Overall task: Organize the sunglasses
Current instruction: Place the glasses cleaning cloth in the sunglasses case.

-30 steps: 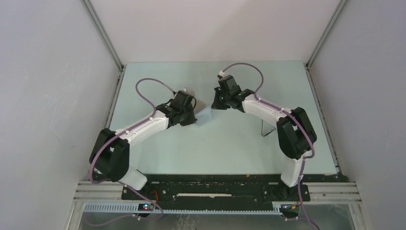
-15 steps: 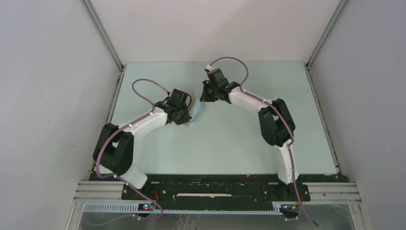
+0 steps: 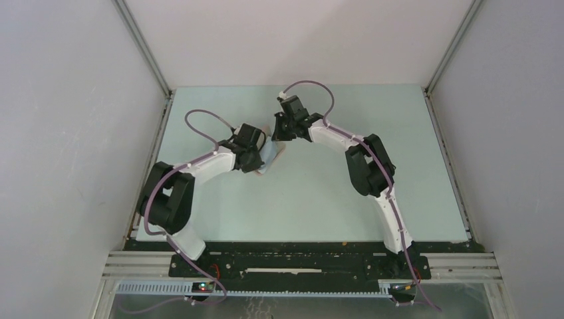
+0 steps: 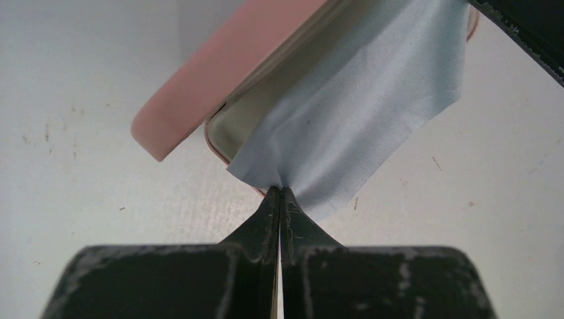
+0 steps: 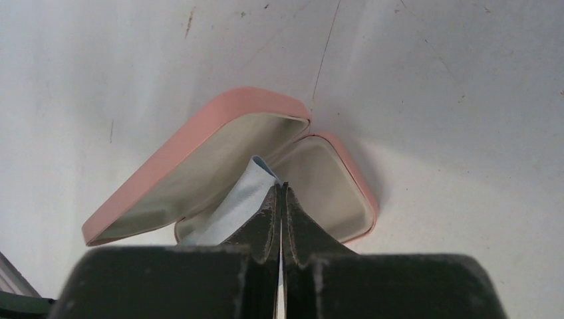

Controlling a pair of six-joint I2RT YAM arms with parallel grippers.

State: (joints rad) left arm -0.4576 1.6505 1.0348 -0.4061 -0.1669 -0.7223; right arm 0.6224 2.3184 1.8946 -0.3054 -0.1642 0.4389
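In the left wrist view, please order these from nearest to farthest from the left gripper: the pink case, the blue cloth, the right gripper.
1. the blue cloth: pinched at its near edge between the shut fingertips of the left gripper, centre.
2. the pink case: open, just behind and partly under the cloth, towards the upper left.
3. the right gripper: a dark edge in the far top right corner.

Left arm and right arm are built alike — white rounded link shells joined by bulky black joint housings. A purple cable is looped off each wrist and tied along the links with small white clips. Both are bolted to a black base plate. Left gripper and right gripper fingers are seen as matte black wedges — edges scuffed pale grey.
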